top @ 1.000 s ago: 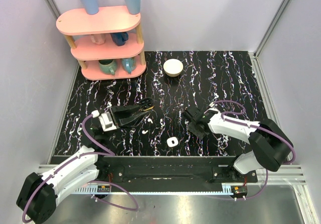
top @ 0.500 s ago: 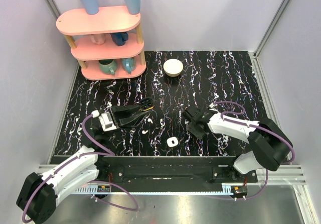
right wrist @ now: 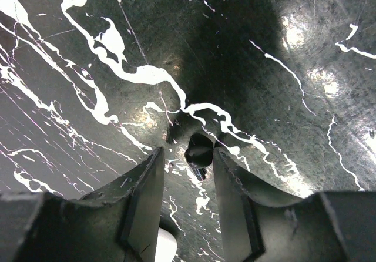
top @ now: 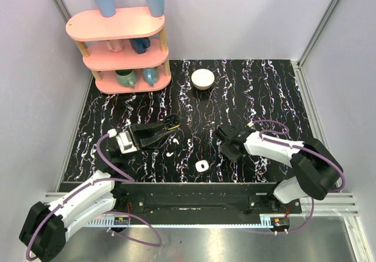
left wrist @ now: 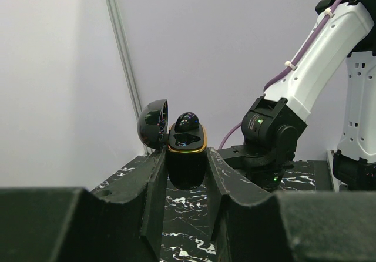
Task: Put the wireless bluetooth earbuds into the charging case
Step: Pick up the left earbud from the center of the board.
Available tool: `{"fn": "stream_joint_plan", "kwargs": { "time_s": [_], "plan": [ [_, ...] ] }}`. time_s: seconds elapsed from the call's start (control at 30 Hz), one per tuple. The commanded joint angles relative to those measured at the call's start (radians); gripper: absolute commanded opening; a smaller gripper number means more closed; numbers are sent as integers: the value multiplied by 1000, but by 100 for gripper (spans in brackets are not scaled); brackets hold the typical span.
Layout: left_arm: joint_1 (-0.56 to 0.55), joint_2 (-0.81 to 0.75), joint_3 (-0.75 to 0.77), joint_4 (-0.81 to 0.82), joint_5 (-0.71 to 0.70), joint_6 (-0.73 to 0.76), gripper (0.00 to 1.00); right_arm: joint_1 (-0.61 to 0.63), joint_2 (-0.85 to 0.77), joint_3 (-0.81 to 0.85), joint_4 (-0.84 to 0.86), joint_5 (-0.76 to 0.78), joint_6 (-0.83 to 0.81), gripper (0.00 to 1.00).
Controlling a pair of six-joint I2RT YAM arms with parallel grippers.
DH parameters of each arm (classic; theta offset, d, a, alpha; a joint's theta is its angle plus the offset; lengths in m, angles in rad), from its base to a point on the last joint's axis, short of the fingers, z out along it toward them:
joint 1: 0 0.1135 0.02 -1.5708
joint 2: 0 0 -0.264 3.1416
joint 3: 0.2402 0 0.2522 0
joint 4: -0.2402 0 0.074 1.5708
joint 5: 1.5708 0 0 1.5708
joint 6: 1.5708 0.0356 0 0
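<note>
Left wrist: earbud [left wrist: 187, 121] in open case [left wrist: 187, 159]

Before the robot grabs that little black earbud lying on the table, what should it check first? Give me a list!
1. The loose earbud lies between the fingers of the right gripper: ok.
2. The right gripper is closed on it: not ok, it is still open.
3. The left gripper is clamped on the charging case: ok.
4. The lid stands open: ok.
5. The seated earbud is in the case: ok.
6. The other slot is free: cannot tell from these views.
</note>
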State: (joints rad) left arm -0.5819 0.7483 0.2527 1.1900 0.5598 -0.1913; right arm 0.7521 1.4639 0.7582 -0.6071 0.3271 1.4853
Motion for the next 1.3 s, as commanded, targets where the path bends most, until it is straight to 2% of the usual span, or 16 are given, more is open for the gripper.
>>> {"fn": "stream_joint_plan", "kwargs": {
  "time_s": [0.0,0.1,1.07,1.27],
  "plan": [
    [-4,-4,5,40,-17,10,0,-10,1,3,-10,7,23,46],
    [-4,-4,5,43,-15,9,0,-10,6,7,-11,6,16,42],
    [-4,-4,2,43,-17,10,0,-11,32,-2,-10,-3,6,32],
    [-4,-3,3,43,-15,10,0,-11,24,6,-10,12,-23,20]
  ]
}}
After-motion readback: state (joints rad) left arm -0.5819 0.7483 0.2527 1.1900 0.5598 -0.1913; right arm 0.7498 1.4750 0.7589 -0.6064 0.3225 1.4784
